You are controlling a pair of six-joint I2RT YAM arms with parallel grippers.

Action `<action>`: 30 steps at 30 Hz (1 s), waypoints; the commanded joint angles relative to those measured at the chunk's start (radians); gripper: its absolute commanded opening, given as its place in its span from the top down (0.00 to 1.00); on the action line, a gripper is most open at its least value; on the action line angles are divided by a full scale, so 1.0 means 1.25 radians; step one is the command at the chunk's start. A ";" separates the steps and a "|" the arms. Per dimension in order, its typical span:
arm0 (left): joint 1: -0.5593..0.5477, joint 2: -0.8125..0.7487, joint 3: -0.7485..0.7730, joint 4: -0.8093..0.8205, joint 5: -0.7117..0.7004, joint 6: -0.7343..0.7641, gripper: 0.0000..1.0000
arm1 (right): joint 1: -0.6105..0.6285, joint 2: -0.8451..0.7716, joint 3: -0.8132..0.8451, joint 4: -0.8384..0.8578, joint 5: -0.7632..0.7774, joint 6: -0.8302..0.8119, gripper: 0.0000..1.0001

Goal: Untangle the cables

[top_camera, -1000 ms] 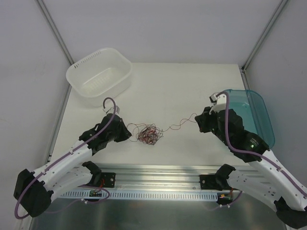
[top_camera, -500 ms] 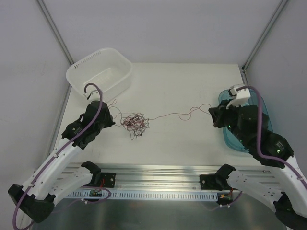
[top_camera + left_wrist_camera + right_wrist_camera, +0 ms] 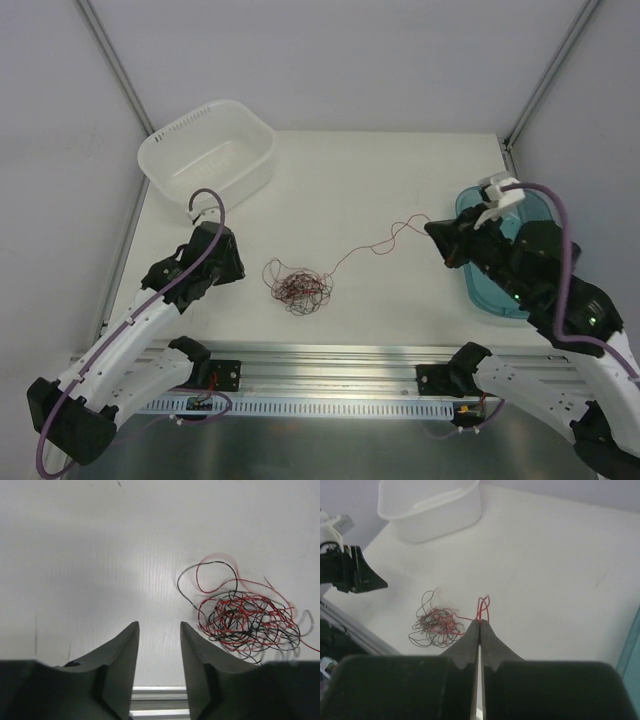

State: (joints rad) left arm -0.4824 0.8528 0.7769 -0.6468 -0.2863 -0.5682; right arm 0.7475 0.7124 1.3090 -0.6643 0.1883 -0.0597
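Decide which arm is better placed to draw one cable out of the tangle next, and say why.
Right. The right gripper is shut on a red cable that leads out of the tangle. The left gripper is open and empty beside the tangle.

Overhead camera looks down from behind my arms (image 3: pixel 130 330); both wrist cameras peer close past my fingers (image 3: pixel 117 660); all share the cables (image 3: pixel 298 287).
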 commanded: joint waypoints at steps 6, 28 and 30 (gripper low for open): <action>0.004 -0.125 -0.093 0.063 0.301 -0.083 0.29 | -0.003 0.105 -0.030 0.016 -0.179 0.055 1.00; -0.381 0.378 0.063 0.234 0.111 -0.074 0.34 | -0.002 0.111 0.036 -0.024 -0.203 0.044 0.99; -0.384 0.418 0.069 0.234 0.114 -0.080 0.38 | -0.002 0.104 0.040 -0.031 -0.201 0.044 0.99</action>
State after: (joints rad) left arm -0.9501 1.3277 0.8227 -0.3603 -0.0906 -0.6830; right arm 0.7475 0.8665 1.3437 -0.7090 -0.0502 -0.0105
